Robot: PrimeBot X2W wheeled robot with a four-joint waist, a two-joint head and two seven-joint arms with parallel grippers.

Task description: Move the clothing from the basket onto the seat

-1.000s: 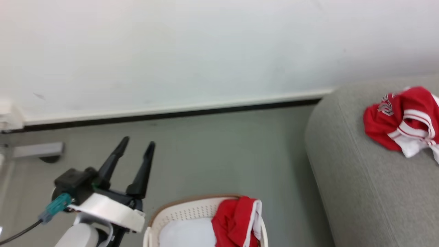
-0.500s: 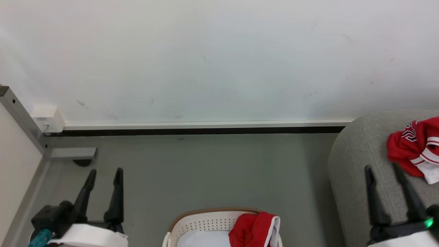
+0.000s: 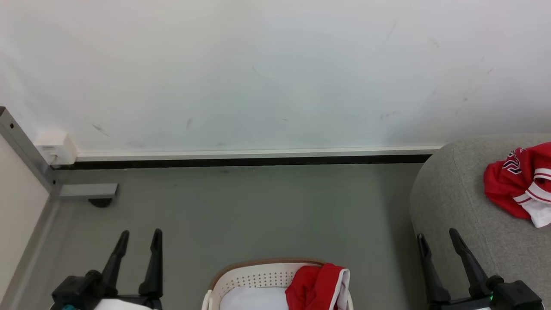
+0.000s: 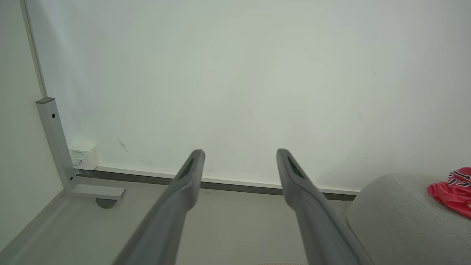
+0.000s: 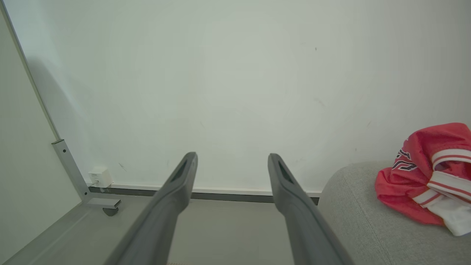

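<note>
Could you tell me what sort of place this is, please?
Probably a staged living-room corner in a lab: a grey sofa, a laundry basket on a grey floor, a metal-framed partition.

The basket (image 3: 258,280) is white, dotted with small holes, with a brown rim. The garment (image 3: 316,286) in it is red with white trim. The sofa (image 3: 452,206) is light grey. The jersey (image 3: 503,185) on it is red with white stripes and black, white-outlined numbers.
</note>
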